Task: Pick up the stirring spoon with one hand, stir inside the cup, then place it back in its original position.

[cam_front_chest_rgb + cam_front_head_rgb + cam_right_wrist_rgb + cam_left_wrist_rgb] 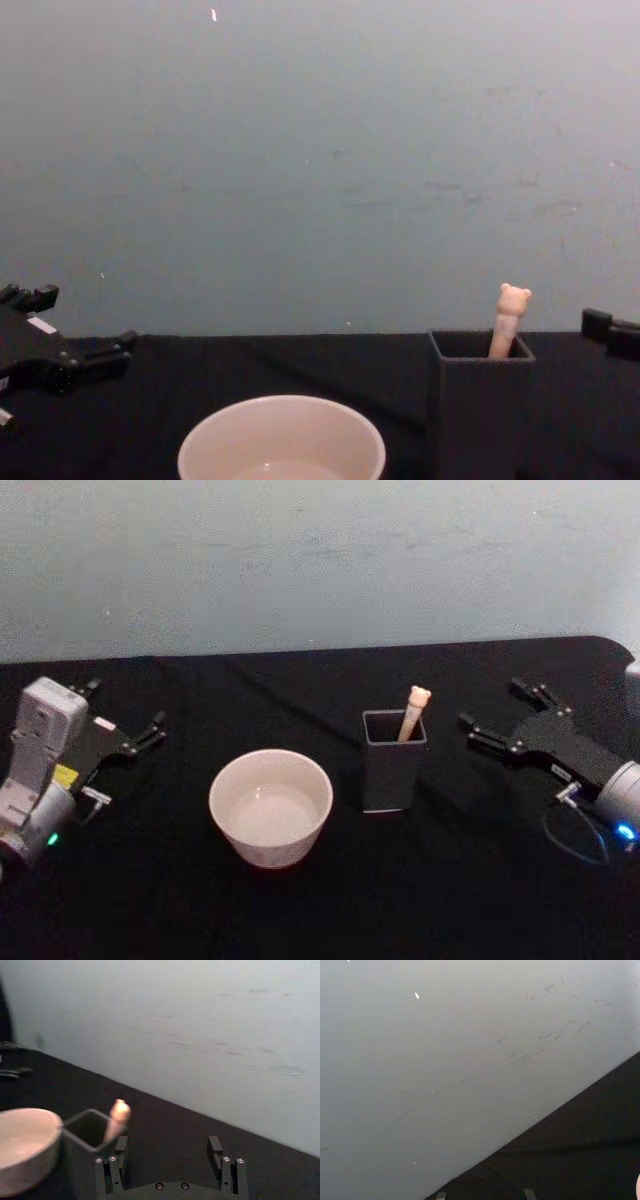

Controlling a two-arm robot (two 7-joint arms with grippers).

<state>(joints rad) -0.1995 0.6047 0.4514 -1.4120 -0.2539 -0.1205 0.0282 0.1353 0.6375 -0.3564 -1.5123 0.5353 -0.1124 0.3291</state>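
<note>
Stirring spoon [412, 712] stands in dark holder [390, 775], just right of the cup [270, 848], bear head poking out. Right gripper [490, 702] sits right of holder, fingers spread, empty. Left gripper [122, 708] parked far left, also spread. Best bet: pinch the peach handle below the head, lift straight up clear of holder walls.

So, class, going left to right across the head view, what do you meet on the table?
left gripper, open → cup → holder with the spoon standing in it → right gripper, open
</note>
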